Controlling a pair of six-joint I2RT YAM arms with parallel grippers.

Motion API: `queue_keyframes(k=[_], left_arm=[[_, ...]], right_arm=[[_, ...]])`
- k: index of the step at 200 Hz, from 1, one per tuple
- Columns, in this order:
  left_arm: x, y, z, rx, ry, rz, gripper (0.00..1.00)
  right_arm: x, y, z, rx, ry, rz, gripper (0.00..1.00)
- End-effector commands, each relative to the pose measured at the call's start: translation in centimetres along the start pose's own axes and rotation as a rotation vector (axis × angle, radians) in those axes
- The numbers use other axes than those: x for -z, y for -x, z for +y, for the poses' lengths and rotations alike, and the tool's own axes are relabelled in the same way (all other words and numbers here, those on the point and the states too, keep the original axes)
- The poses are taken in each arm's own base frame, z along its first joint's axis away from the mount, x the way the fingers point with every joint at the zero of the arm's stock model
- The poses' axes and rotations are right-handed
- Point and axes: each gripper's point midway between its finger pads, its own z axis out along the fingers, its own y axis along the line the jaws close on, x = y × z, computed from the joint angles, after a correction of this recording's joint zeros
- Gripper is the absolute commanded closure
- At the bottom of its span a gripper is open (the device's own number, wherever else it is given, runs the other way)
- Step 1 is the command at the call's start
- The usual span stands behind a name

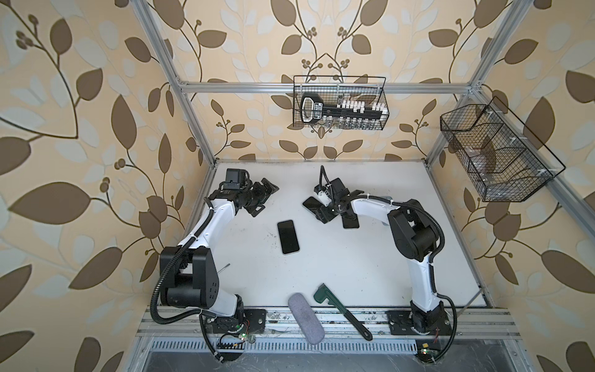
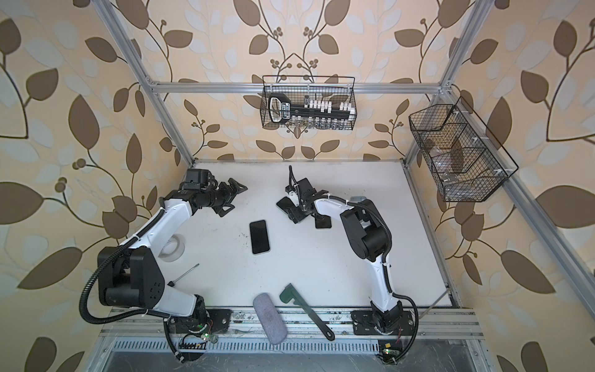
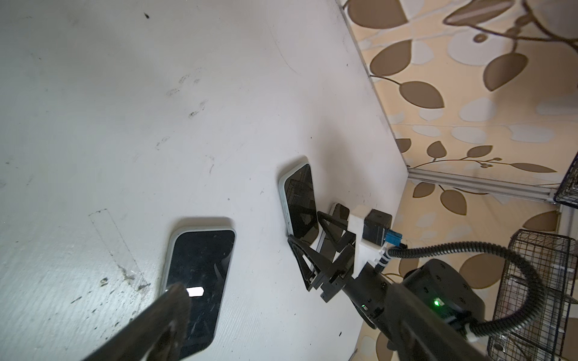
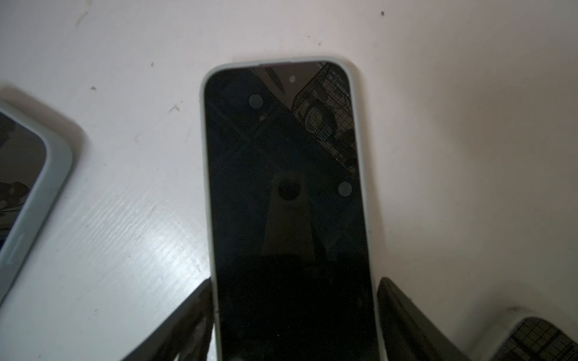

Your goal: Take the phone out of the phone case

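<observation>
The right gripper (image 4: 295, 281) is down at the far middle of the white table (image 1: 354, 273). Its jaws stand either side of a black-screened phone (image 4: 284, 187), which lies flat and face up in its pale grey-green case (image 4: 205, 156). The fingers (image 4: 187, 312) sit right at the case's long edges, but I cannot tell whether they press it. The left gripper (image 1: 265, 199) hangs at the far left, jaws spread wide and empty. A second dark phone (image 1: 288, 236) lies mid-table. A third dark phone (image 1: 350, 222) lies partly under the right arm (image 1: 415, 225).
</observation>
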Motion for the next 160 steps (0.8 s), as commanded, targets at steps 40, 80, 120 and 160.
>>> queue_keyframes(k=[40, 80, 120, 160], left_arm=[[0.7, 0.0, -0.9, -0.010, -0.041, 0.002, 0.01], [0.7, 0.0, -0.9, -0.009, -0.038, 0.000, 0.01], [0.4, -0.2, -0.7, 0.015, -0.051, -0.005, 0.01], [-3.1, -3.1, -0.6, 0.007, -0.094, 0.047, 0.01]], right_arm=[[-1.9, -3.6, 0.2, -0.015, 0.003, 0.172, 0.18], [-2.2, -4.0, 0.2, -0.001, -0.023, 0.199, 0.28], [-1.3, -3.0, 0.3, -0.020, -0.010, 0.148, 0.38], [0.6, -1.4, 0.9, -0.038, 0.027, 0.087, 0.39]])
